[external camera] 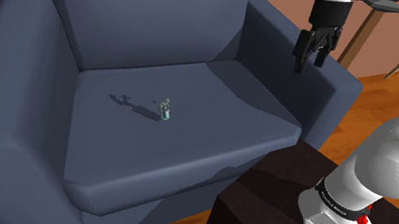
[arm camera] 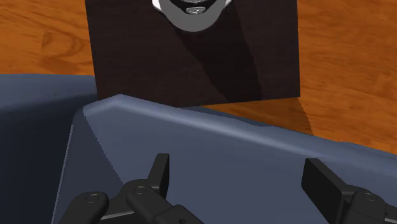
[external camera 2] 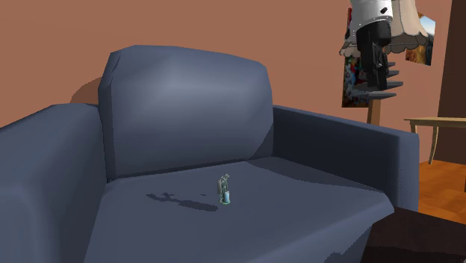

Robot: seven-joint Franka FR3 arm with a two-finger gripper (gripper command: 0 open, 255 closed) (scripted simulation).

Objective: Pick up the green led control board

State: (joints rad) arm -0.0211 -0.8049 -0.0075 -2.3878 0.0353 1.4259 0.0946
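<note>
Blue armchair seat (external camera: 224,95) bears small board (external camera: 166,110); end effector (external camera: 310,60) wide open above armrest (external camera: 331,92).

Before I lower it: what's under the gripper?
The armrest lies under the open gripper. The board stands apart on the seat. Whatever is beneath the armrest is covered.

Crops and unreadables
led control board (external camera: 165,110) on the armchair (external camera: 22,106) seat is too small to make out its shape or colour; arm (external camera: 387,162) leaves the shoulder view's top edge above the claw (external camera: 310,64); stand (external camera: 267,189) is cut by the bottom edge, armchair by the left edge
</note>
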